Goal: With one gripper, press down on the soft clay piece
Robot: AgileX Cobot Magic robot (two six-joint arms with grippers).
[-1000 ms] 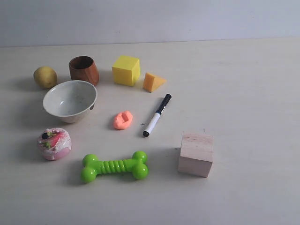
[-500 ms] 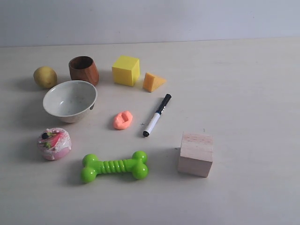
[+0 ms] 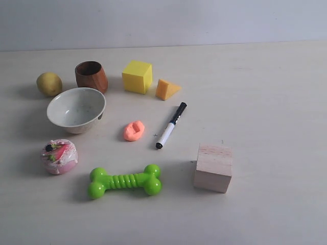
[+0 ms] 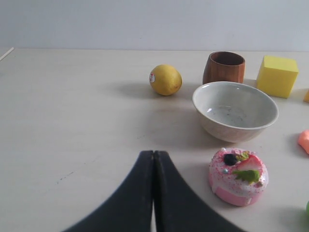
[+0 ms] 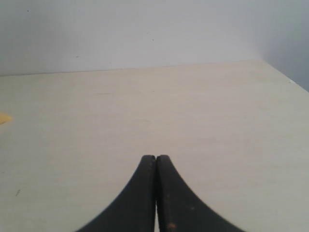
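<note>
In the exterior view I see the soft salmon-orange clay lump (image 3: 134, 130) lying on the pale surface (image 3: 265, 92). It sits between the white ceramic bowl (image 3: 76, 109) and the black-and-white marker pen (image 3: 171, 125), close to the pen but not touching it. The green ribbed rubber bone (image 3: 125, 181) lies nearer the camera.

In my left wrist view the left jaws are pressed together with nothing between them. The round pink-and-white cake toy (image 4: 238, 176) sits near them, the bowl beyond it. A sliver of the clay lump (image 4: 304, 140) shows at the frame edge.

In my right wrist view the right jaws are likewise closed and empty, with only pale surface ahead of them.
</note>
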